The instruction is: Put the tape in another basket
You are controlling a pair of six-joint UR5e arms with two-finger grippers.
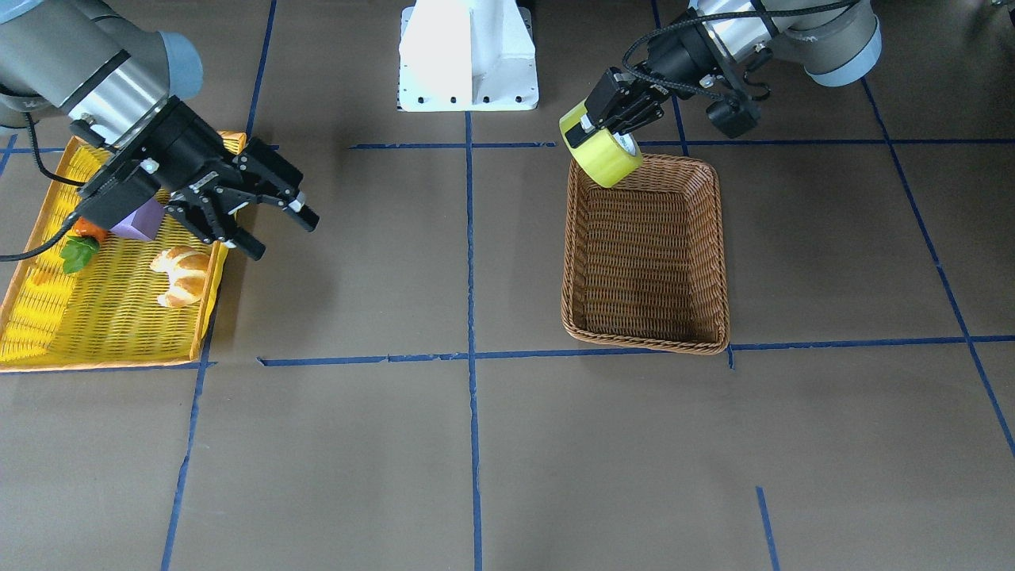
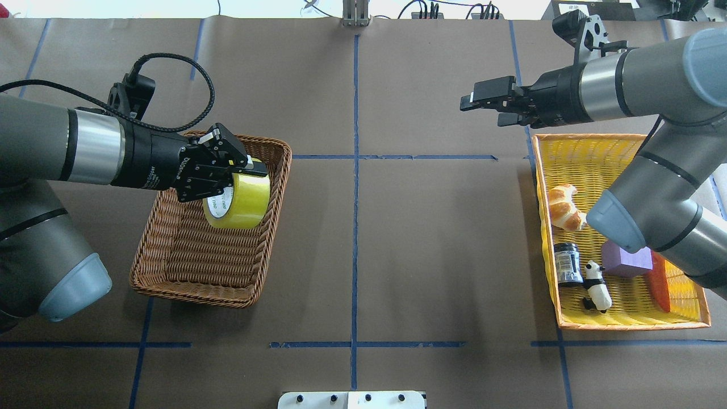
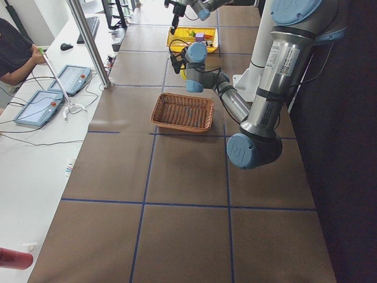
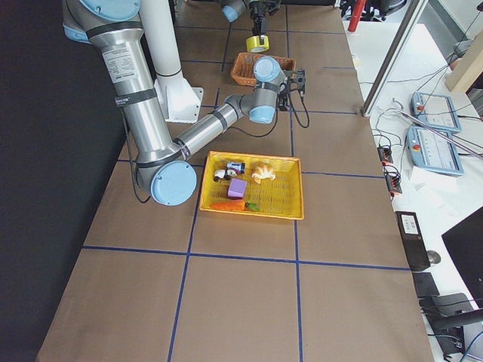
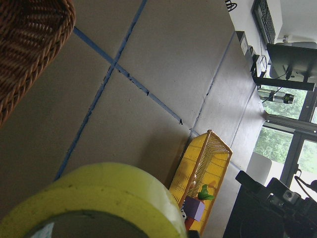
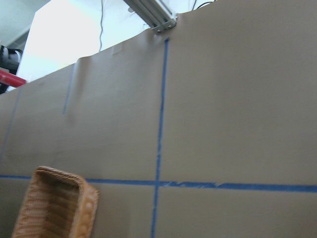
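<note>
Tape [image 2: 238, 201] aloft over basket [image 2: 170, 278], clear of its weave, wall pinched by left gripper [image 2: 241, 170]. Likely light, rigid, slick film: hold across wall, one finger inside core; right gripper [image 2: 483, 108] spread, empty
</note>
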